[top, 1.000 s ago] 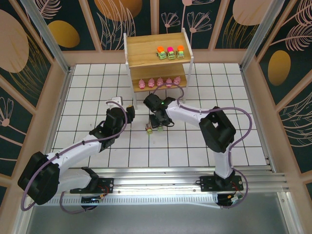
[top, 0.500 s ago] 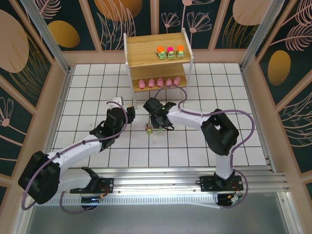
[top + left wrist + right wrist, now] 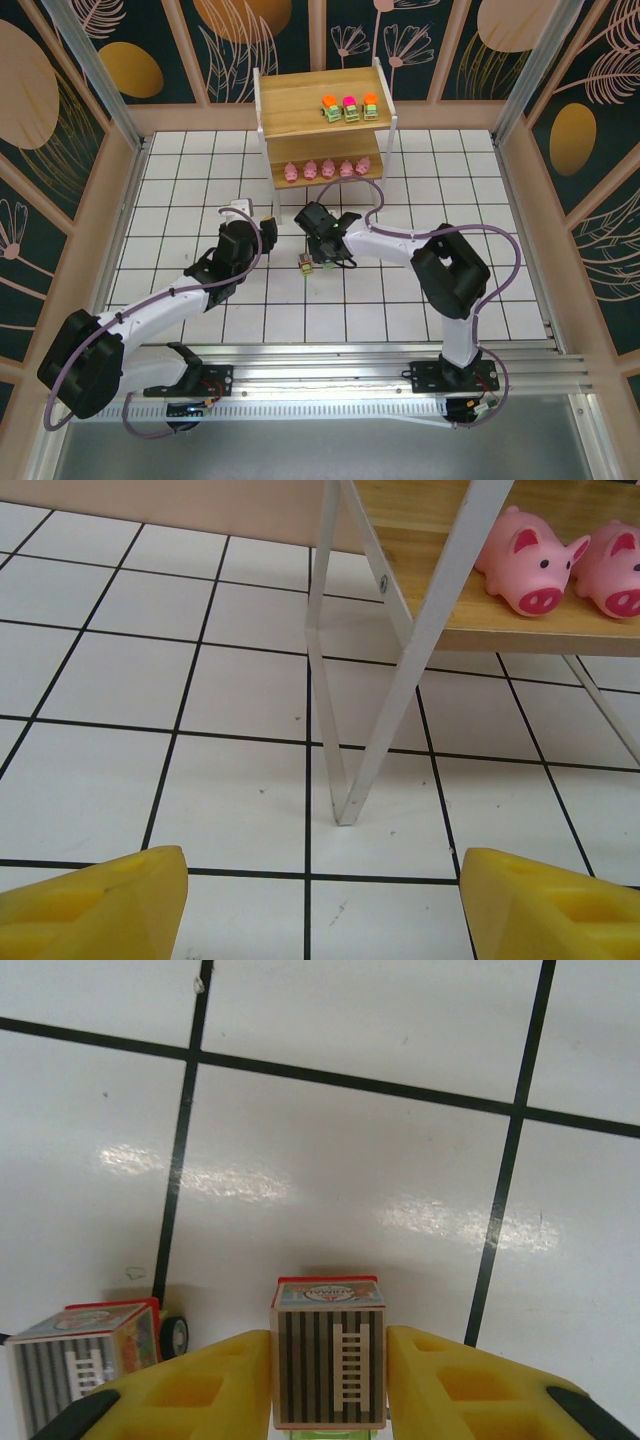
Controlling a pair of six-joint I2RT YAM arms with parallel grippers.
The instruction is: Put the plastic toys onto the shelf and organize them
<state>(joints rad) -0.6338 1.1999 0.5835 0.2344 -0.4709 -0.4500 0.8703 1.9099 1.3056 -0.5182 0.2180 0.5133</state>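
The shelf (image 3: pixel 300 100) stands at the back with three toy vehicles (image 3: pixel 350 107) on its top board and several pink pigs (image 3: pixel 328 169) on the lower one. Two more vehicles (image 3: pixel 309 263) sit side by side on the tiles. My right gripper (image 3: pixel 320 254) is down over them. In the right wrist view its yellow pads (image 3: pixel 235 1380) press both sides of one vehicle (image 3: pixel 330 1360) with a striped ladder top; the other vehicle (image 3: pixel 85 1360) stands just left. My left gripper (image 3: pixel 263 226) is open and holds nothing, facing a shelf leg (image 3: pixel 345 780) and two pigs (image 3: pixel 525 565).
White tiled floor (image 3: pixel 450 190) with black grid lines spreads around the shelf, walled in by a wooden rim (image 3: pixel 520 190). The shelf's thin white legs (image 3: pixel 440 630) rise close ahead of the left gripper.
The right gripper's jaws have narrowed onto the ladder-topped vehicle, and its wrist has shifted slightly toward the front. The left arm has not moved.
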